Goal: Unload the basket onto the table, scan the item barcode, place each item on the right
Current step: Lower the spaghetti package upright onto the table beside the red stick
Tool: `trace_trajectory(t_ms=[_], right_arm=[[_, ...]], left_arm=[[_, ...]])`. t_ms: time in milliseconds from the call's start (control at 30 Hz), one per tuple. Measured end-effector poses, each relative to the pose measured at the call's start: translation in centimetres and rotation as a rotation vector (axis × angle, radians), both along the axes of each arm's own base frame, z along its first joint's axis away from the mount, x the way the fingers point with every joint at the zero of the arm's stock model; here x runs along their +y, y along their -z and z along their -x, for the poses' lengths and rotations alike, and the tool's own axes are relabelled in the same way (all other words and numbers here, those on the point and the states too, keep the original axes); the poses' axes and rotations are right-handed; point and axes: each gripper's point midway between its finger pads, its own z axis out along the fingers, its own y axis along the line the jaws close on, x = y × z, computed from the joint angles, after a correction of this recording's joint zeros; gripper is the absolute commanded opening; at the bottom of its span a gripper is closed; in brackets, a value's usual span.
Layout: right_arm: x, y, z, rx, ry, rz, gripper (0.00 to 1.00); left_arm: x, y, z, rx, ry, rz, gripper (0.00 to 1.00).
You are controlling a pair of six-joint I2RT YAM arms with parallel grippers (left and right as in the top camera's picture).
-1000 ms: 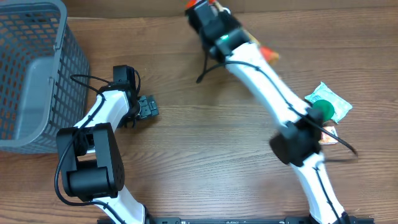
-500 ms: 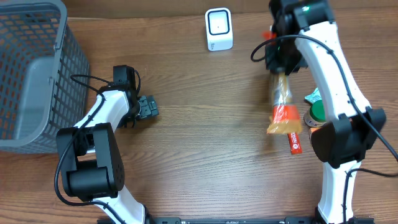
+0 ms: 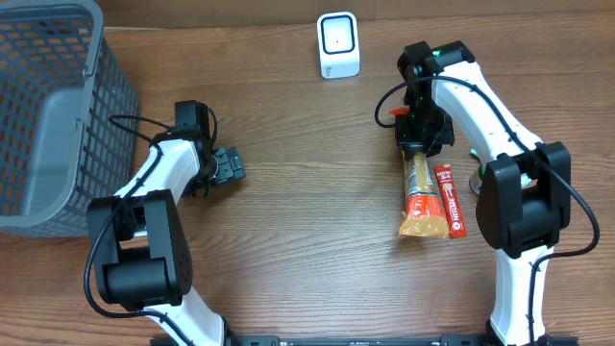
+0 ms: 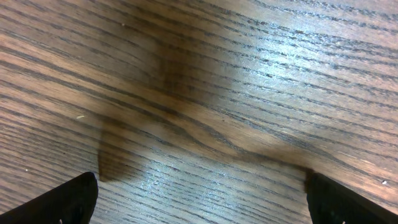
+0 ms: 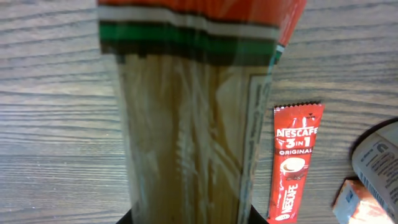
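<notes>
Right fingers (image 3: pixel 419 142): nearly together, clamped on one end of the spaghetti packet (image 3: pixel 421 197). We record the packet stretching toward the near edge of the worktop (image 3: pixel 307 250), just beside a Nescafé 3-in-1 sachet (image 3: pixel 449 200) and apart from the white barcode scanner (image 3: pixel 338 45) at the far edge. Left fingers (image 3: pixel 229 165): spread wide, holding nothing, above bare wood, which we place near the grey mesh basket (image 3: pixel 110 96).

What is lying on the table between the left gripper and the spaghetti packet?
Nothing: in the overhead view only bare wooden table separates the left gripper from the spaghetti packet, which the right gripper holds.
</notes>
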Motion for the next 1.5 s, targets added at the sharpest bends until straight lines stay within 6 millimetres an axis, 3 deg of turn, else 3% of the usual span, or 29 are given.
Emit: trace_trajectory(t_ms=[133,200,333,533,1067,1500], right_arm=[[0.1,0.0,-0.1,-0.004,0.005,-0.007,0.44],[0.2,0.0,0.0,0.001,0.005,-0.007,0.72],[0.1,0.0,0.1,0.003,-0.001,-0.005,0.75],[0.1,0.0,0.1,0.003,0.002,-0.005,1.00],[0.3,0.1,-0.5,-0.021,-0.002,-0.013,1.00],[1.8,0.2,-5.3,-0.217,-0.002,-0.074,1.00]], left_arm=[[0.0,0.0,0.0,0.000,0.000,0.000,1.00],[0.0,0.0,0.0,0.000,0.000,0.000,1.00],[0.0,0.0,0.0,0.000,0.000,0.000,1.00],[0.0,0.0,0.0,0.000,0.000,0.000,1.00],[0.0,0.0,0.0,0.000,0.000,0.000,1.00],[0.0,0.0,0.0,0.000,0.000,0.000,1.00]])
